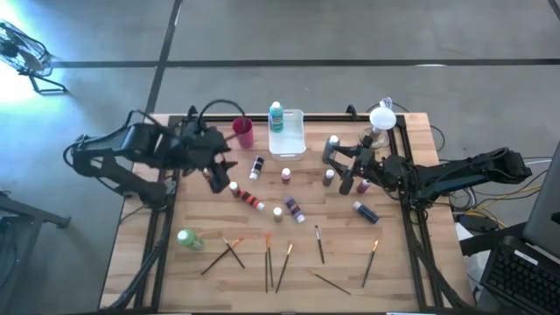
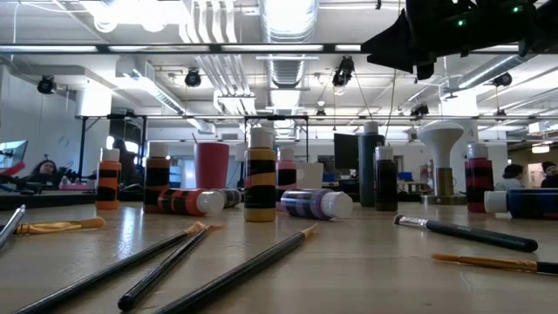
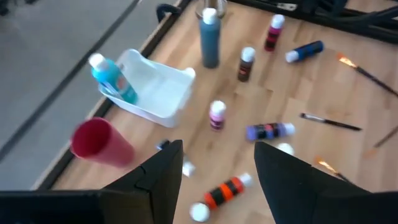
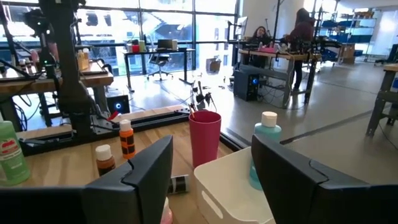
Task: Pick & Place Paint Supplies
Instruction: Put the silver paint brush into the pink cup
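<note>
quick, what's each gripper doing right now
left gripper: open, holding nothing, above the table near the magenta cup.
right gripper: open, holding nothing, facing the white tray.

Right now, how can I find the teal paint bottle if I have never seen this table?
Look at the translucent white rectangular tray at the far edge of the wooden table, beside the magenta cup. The teal paint bottle with a white cap stands upright inside that tray. It is the only bottle in the tray; all the others are on the wood.

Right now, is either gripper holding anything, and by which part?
Nothing is held. The left gripper is open and empty above the bottles near the cup. The right gripper is open too, with nothing between its fingers, facing the tray.
</note>
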Controlling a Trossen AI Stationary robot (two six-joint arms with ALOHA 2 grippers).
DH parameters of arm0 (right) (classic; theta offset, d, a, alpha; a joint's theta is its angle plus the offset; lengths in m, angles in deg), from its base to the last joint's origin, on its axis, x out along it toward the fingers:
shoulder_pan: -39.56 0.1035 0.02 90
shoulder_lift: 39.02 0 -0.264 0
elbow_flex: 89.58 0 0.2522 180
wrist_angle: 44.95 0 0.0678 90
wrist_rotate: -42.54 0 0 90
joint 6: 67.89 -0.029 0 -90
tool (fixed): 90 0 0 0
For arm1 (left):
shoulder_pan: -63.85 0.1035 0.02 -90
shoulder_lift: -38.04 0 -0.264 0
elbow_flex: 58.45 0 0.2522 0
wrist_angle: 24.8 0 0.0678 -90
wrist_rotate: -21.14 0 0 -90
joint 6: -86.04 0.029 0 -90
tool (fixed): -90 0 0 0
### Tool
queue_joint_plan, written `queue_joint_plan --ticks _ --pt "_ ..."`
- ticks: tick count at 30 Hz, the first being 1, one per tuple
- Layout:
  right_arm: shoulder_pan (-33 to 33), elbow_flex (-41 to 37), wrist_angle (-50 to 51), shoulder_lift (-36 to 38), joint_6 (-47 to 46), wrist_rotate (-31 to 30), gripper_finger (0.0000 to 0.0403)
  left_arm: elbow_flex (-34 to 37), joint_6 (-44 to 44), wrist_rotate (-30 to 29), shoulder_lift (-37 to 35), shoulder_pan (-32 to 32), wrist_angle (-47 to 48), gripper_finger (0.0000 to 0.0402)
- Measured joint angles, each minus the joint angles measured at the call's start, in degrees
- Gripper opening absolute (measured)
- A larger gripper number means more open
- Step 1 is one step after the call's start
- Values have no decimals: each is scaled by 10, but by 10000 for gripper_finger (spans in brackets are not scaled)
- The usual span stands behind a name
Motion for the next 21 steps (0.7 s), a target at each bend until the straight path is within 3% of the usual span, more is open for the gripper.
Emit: queue_joint_plan --ticks 8,21 --pt "0 0 0 0 -9 0 204 52 -124 17 3 -90 0 204" --pt "0 0 0 0 -8 0 180 203 -90 115 3 -169 -18 204"
